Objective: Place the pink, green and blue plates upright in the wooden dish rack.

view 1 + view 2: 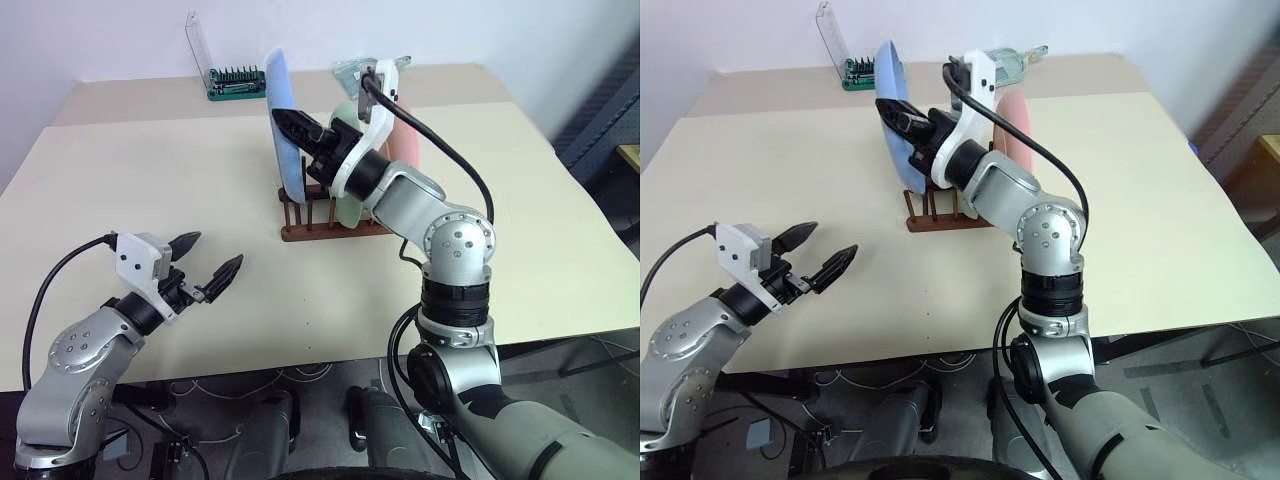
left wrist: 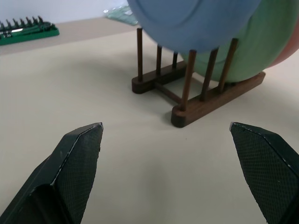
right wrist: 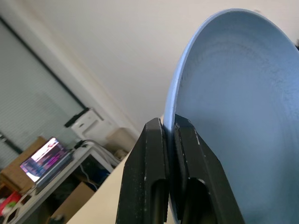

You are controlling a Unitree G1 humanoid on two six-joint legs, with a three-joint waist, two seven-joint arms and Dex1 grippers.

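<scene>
Beige table [image 1: 180, 180] under us held the rack [image 1: 330, 222]; our right gripper [image 1: 290, 122] pinched the blue plate [image 1: 282, 120], left gripper [image 1: 207, 262] spread.

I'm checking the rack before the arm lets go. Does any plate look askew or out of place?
The blue plate leans away from the green plate and pink plate, upright in the rack. It sits at the rack's left end, its rim pinched by the right gripper. Nothing looks spilled or damaged.
</scene>
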